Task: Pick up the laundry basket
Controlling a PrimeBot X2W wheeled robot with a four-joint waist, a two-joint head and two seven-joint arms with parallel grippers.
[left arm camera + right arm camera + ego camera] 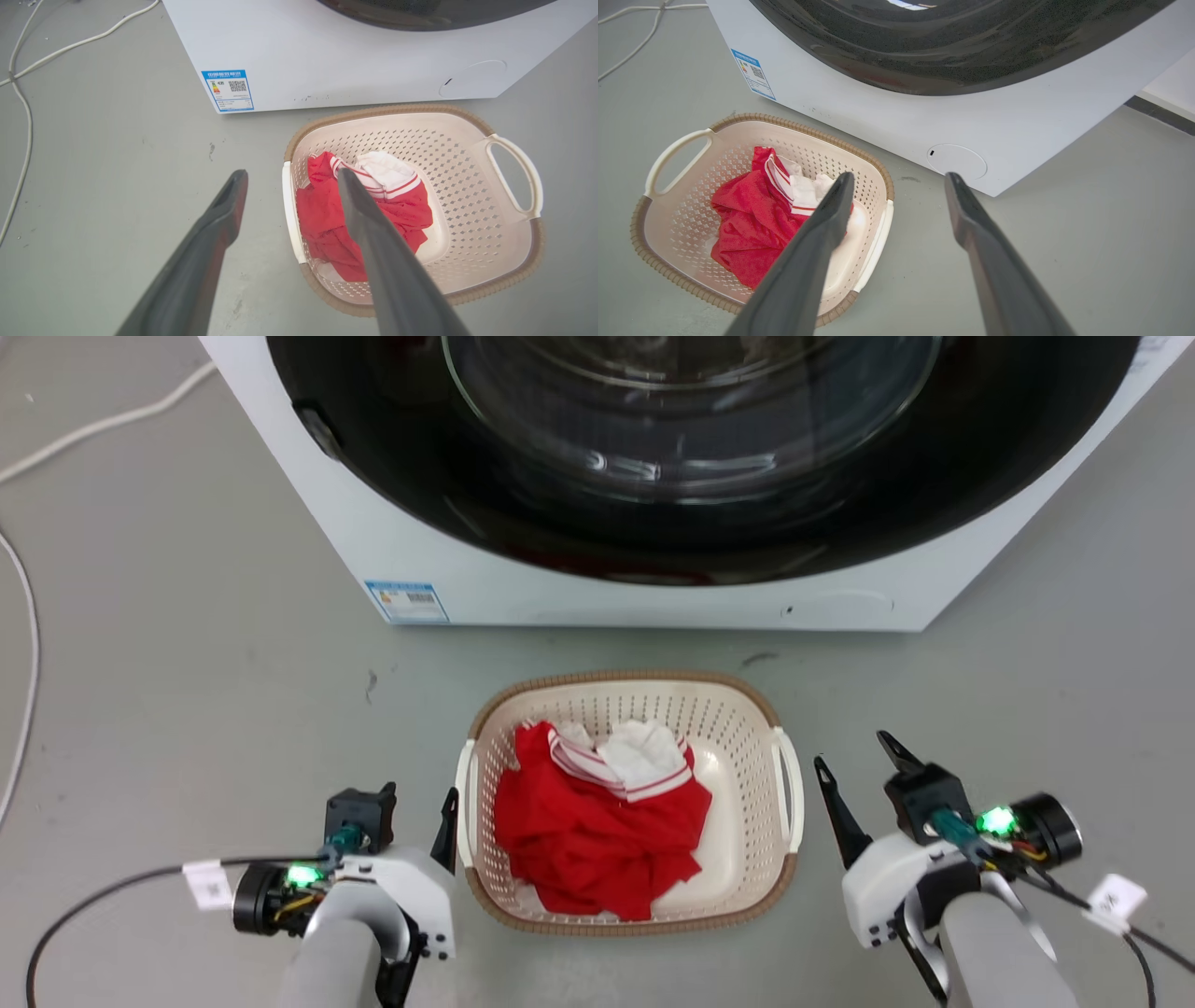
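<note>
Grey floor (187,663) | laundry basket (728,719) | head view: door glass (691,420)

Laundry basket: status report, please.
Left end effector open, right end effector open, flanking. Laundry basket on floor, clothes inside, not gripped. Washing machine close behind.

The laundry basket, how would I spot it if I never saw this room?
Find the big white washing machine with the dark round door. On the grey floor right in front of it sits the laundry basket, cream with holes, a brown rim, white handles and red clothes inside.
</note>
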